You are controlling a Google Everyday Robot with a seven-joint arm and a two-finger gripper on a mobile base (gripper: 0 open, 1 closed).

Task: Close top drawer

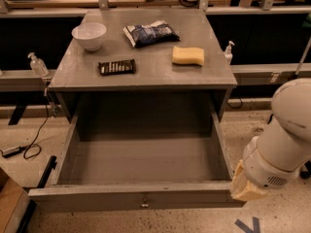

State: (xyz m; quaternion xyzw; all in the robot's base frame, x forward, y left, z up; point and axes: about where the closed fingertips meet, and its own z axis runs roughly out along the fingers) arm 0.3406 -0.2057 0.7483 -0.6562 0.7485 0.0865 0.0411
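The top drawer of the grey cabinet is pulled far out and its inside is bare. Its long flat front panel runs along the bottom of the view, with a small metal knob at centre. My white arm comes in from the right. My gripper is at its lower end, a tan piece right by the front panel's right end. I cannot tell whether it touches the panel.
On the cabinet top lie a white bowl, a blue snack bag, a yellow sponge and a dark bar. Sanitizer bottles stand on side rails. A cable lies on the floor at left.
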